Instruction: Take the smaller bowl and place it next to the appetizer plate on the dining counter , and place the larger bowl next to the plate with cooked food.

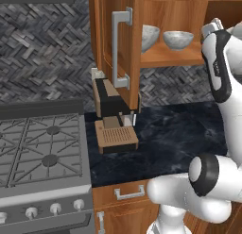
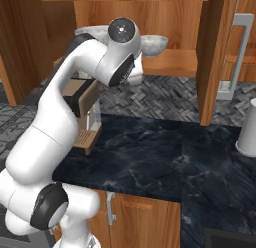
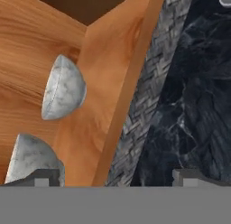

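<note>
Nearest the hand camera, the larger bowl (image 3: 31,162) is sitting by the left fingertip of the tool (image 3: 116,178), with the smaller bowl (image 3: 63,94) just beyond it on the same cabinet shelf (image 3: 101,128). In the left base view both are resting side by side near the shelf's front edge, the smaller bowl (image 1: 178,39) to the right of the larger bowl (image 1: 150,36), above the black desk (image 1: 179,134). The arm is reaching up toward the open cabinet, so the step in hand looks like the approach to the smaller bowl. The tool is standing spread wide, holding and touching nothing. Next it probably needs to line up over the smaller bowl's rim and straddle it before pinching.
</note>
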Controlling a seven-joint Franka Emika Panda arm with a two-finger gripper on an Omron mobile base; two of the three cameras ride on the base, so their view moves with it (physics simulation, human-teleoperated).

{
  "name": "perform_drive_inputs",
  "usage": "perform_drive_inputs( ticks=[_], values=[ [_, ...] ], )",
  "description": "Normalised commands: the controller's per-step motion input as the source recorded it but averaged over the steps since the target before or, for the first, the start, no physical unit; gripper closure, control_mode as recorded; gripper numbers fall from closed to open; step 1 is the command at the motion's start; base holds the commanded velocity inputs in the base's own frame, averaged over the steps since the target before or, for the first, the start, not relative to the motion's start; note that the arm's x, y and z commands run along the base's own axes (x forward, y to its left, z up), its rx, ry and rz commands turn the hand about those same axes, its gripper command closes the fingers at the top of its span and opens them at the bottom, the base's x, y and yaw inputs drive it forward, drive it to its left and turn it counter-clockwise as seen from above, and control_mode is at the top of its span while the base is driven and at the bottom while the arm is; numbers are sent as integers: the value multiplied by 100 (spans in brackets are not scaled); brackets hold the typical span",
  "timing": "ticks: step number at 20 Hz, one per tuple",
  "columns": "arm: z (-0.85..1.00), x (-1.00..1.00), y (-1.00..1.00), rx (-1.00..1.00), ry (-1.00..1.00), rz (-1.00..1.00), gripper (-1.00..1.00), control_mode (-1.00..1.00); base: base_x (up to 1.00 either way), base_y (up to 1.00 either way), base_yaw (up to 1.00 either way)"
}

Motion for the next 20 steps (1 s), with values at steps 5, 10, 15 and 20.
perform_drive_inputs(
  ticks=[5,10,15,20],
  values=[
    [0,43,0,2,34,9,-100,-100,0,0,0],
    [0,1,-5,13,6,4,-100,-100,0,0,0],
    [16,7,-4,13,1,0,-100,-100,0,0,0],
    [39,47,0,8,1,0,-100,-100,0,0,0]
  ],
)
